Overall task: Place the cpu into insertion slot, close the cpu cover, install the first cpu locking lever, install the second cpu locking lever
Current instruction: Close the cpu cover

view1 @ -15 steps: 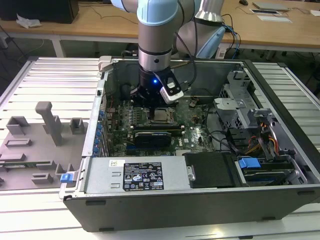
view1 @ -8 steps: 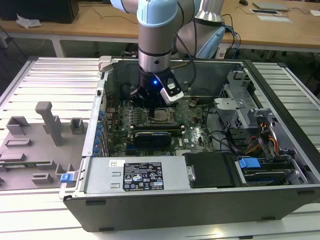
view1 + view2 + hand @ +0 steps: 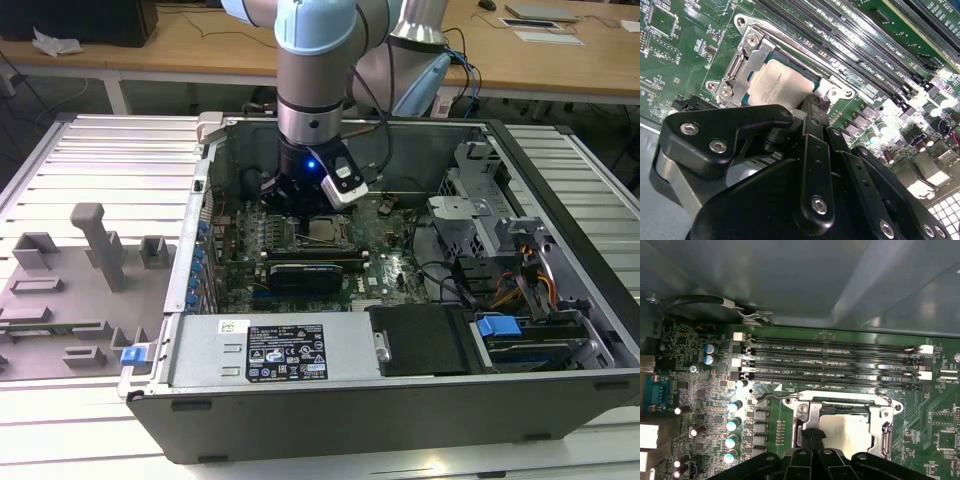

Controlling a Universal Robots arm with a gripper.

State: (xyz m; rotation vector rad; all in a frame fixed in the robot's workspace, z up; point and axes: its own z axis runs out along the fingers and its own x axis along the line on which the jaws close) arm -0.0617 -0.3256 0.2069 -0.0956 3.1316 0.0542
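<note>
The case [image 3: 300, 420] lies open on the desk [image 3: 100, 160], nearer the exterior view's right edge, with grey fixtures [image 3: 100, 245] on the desk toward the left edge. The arm reaches down into the case over the green board [image 3: 935, 430].

The cpu [image 3: 772, 85] sits flat in the slot [image 3: 801, 75], whose dark rim shows along one side of the chip. The cover [image 3: 747, 67] lies down over it, and the silver top shows through its window. The slot is set just beside the long black memory slots [image 3: 830, 362]. A thin lever [image 3: 767, 396] runs along the cover's edge on the memory-slot side; I cannot tell whether it is hooked.

The tool [image 3: 810, 436] is low over the cover's side edge toward the row of capacitors, just beside the cpu. Its fingers [image 3: 810, 112] look pressed together, with nothing seen between them. Whether they touch the cover I cannot tell.
</note>
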